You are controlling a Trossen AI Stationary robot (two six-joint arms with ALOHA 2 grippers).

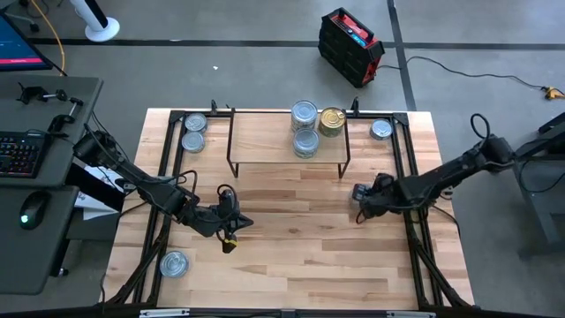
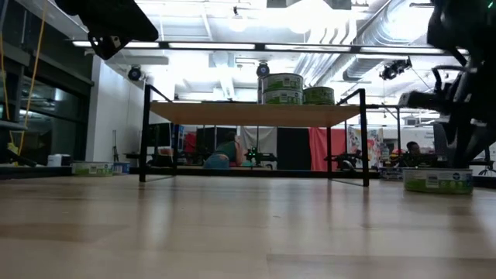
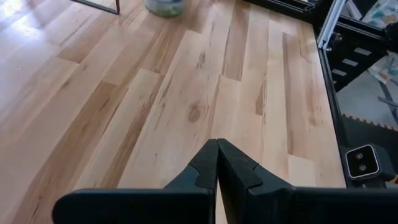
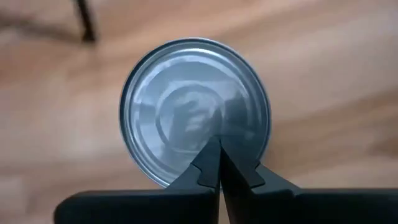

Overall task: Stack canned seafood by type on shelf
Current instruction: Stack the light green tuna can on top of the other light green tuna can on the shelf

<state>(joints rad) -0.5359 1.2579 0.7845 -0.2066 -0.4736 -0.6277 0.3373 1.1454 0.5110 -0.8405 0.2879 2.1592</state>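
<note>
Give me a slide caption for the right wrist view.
Shut right gripper poised over a silver-lidded tin on the wooden table.

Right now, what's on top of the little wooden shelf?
On the low light-wood shelf sit silver-lidded round tins, two stacked, beside a gold-lidded tin. Lower tins' lids are covered.

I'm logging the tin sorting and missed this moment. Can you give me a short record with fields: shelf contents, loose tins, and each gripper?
shelf: silver tins stacked beside one gold tin
loose tins: two at back left, one at back right, one at front left, one under the right gripper
left gripper: shut, empty, over bare tabletop
right gripper: shut, over a silver tin's lid
</note>
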